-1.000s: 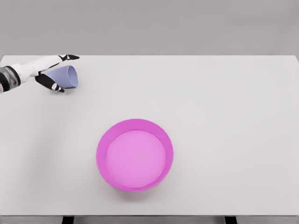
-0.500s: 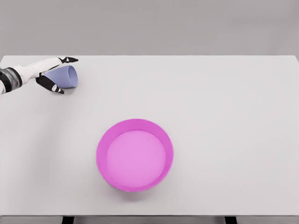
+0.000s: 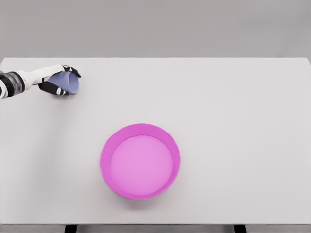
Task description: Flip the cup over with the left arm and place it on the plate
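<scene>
1. lay on its side at the far left of the white table (image 3: 233, 107): small pale blue cup (image 3: 67, 83), mouth turned to the right, narrower base tucked into the palm.
2. came in from the left edge: left hand (image 3: 57, 80), wrapped over the cup, dark fingertips (image 3: 74, 73) hooked across the top near the rim and more dark fingers under the near side.
3. looked clamped on the cup, fingers curled onto its wall above and below, no gap seen between hand and cup.
4. couldn't tell whether lifted clear or resting on the table; contact underneath too small to read.
5. sat well apart from the cup, toward the near middle of the table: magenta plate (image 3: 105, 160), round with a raised rim, nothing in it.
6. right arm nowhere in the head view.
7. judged the cup light and stiff, thin-walled, smooth enough to slip; tapered shape likely to squirt out toward the narrow end if squeezed hard.
8. judged the best hold as around the mid wall, thumb against opposing fingers, away from the rim so the mouth stayed free to turn up.
9. judged the step as securing the grasp before the flip; flip and carry to the plate not yet done.
10. judged the main risk as the cup rotating or sliding in the fingers while turned upright, or tipping on the plate's raised rim if set off-centre.
</scene>
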